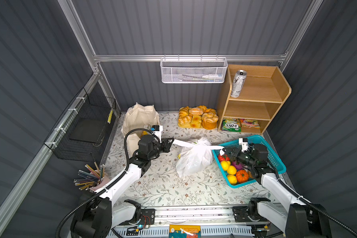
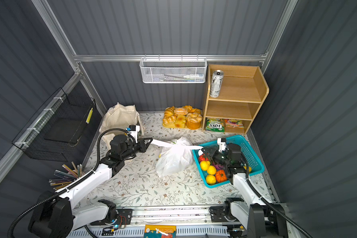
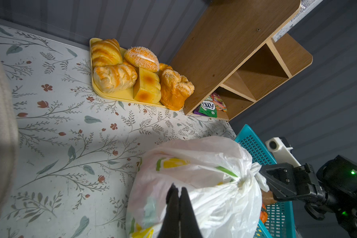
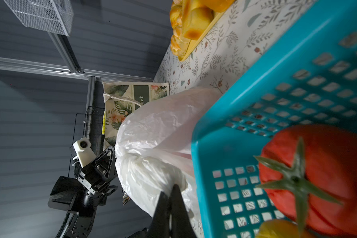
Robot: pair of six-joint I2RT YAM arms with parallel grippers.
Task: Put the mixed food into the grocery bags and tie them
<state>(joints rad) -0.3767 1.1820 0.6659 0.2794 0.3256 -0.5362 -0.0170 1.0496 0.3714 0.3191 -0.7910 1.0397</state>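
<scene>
While I look at both top views, the left tool (image 1: 172, 142) is closed tight on the left handle strip (image 1: 181, 143) of the white plastic bag (image 1: 194, 160). The right tool (image 1: 224, 149) is closed in the same way on the right handle strip (image 1: 214, 147). The two strips stretch out sideways from the bag, one to each tool, and both look taut.

The bag sits in the middle of the flowered tabletop (image 1: 153, 185). It is full and rounded, and it lies just beside the turquoise basket (image 1: 275, 153). In the left wrist view the dark fingers (image 3: 186, 206) are pressed together over the bag, and the neck of the bag is gathered into a tight twist (image 3: 241, 181). Something yellow and green (image 3: 173, 162) shows through the thin plastic, but I cannot tell what it is. In the right wrist view the right tool's fingers (image 4: 177, 206) pinch white plastic close to the basket's corner.

The right tool hangs over the far left corner of the basket, above a red tomato (image 4: 317, 177).

The cream cloth bag (image 1: 138, 117) stands at the back left of the tabletop, behind the left arm. The tall drink can (image 1: 238, 83) stands upright on the top level of the wooden shelf (image 1: 276, 86), well apart from both bags. The bread rolls (image 1: 198, 117) lie on a yellow tray next to the shelf.
</scene>
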